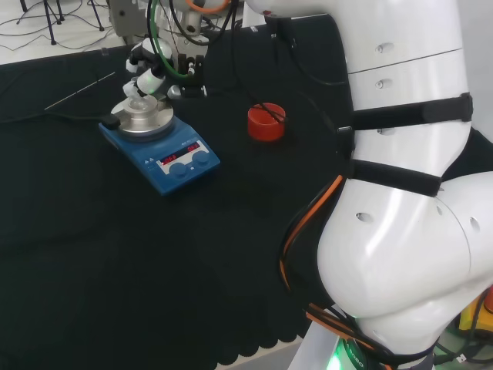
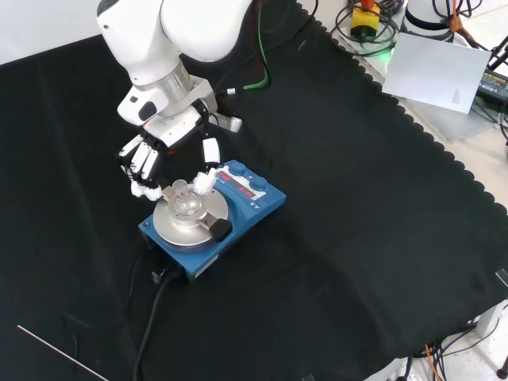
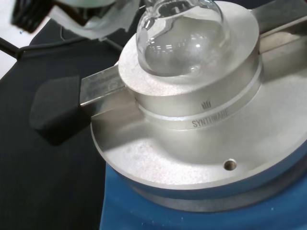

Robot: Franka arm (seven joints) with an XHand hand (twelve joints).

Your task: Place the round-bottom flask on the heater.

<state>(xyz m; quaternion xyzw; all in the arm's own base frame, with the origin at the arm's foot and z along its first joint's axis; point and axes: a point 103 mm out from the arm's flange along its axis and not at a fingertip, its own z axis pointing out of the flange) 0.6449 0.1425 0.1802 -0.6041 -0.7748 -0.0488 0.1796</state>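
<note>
The clear round-bottom flask (image 2: 187,205) sits with its bulb (image 3: 182,38) in the hollow of the round metal block (image 3: 192,100) on the blue heater (image 2: 238,210). The hand (image 2: 171,131) hangs just above it. Its fingers (image 2: 143,171) stand fairly straight on one side of the flask's neck and its thumb (image 2: 206,171) on the other, close to the glass. In the head view the hand (image 1: 146,73) is over the flask (image 1: 139,99) on the heater (image 1: 166,150) at the far left.
A red ribbed ring stand (image 1: 266,122) lies to the right of the heater in the head view. The heater's black cable (image 2: 155,309) runs toward the front edge. A thin rod (image 2: 59,349) lies on the cloth. A black knob (image 3: 55,110) juts from the block.
</note>
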